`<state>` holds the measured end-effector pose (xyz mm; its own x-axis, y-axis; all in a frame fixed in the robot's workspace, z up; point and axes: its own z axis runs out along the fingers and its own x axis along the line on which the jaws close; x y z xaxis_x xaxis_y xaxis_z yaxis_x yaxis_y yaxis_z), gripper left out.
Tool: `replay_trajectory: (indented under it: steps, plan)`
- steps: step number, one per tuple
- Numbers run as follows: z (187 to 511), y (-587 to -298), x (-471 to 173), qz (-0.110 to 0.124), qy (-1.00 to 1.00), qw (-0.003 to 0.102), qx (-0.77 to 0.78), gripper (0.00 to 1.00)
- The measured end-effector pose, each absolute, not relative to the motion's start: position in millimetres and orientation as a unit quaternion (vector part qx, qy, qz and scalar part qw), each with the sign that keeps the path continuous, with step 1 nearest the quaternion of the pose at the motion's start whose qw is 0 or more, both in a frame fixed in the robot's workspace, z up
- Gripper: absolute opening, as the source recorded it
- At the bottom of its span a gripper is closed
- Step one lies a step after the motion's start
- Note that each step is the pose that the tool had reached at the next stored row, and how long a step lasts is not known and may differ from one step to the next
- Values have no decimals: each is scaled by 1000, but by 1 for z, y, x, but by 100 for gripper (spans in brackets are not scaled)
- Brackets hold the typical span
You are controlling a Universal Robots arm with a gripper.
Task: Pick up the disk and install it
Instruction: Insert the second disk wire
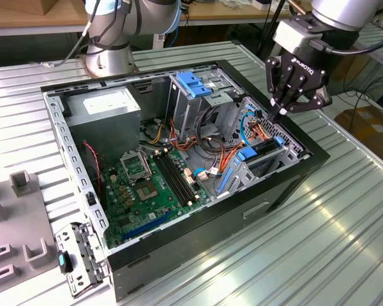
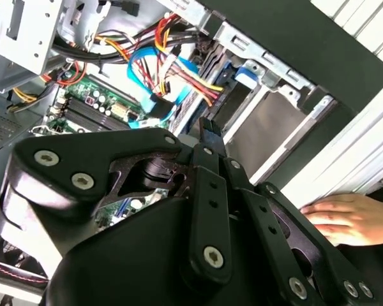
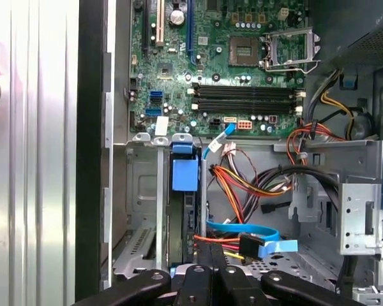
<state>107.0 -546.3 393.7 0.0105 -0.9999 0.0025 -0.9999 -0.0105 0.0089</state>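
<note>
The tool (image 1: pixel 282 113), fingers clenched together and empty, is hovering directly above the disk (image 1: pixel 263 148), which is sitting edge-up in its bay.

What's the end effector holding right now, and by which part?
Nothing. The end effector hangs shut and empty above the drive bay.
</note>
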Motion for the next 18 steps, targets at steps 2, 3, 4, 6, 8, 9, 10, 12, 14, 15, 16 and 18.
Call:
replay_trajectory:
  steps: [2, 3, 4, 6, 8, 9, 10, 12, 14, 15, 16, 18]
  plan:
    - [394, -545, 103, -2, -703, 4, 711, 11]
    - [394, -543, 101, -2, -703, 4, 711, 11]
    - [394, -538, 99, -2, -703, 5, 711, 11]
    - [394, -522, 99, 2, -703, 9, 711, 11]
    - [394, -505, 99, 15, -703, 22, 710, 11]
    - [394, -504, 100, 18, -703, 26, 710, 11]
    - [394, -503, 100, 21, -703, 29, 710, 11]
    - [393, -501, 101, 24, -703, 33, 710, 11]
    - [393, -501, 101, 24, -703, 33, 710, 11]
    - [392, -501, 101, 24, -703, 33, 710, 11]
    - [392, -500, 101, 24, -703, 33, 710, 11]
    - [392, -499, 101, 24, -703, 33, 710, 18]
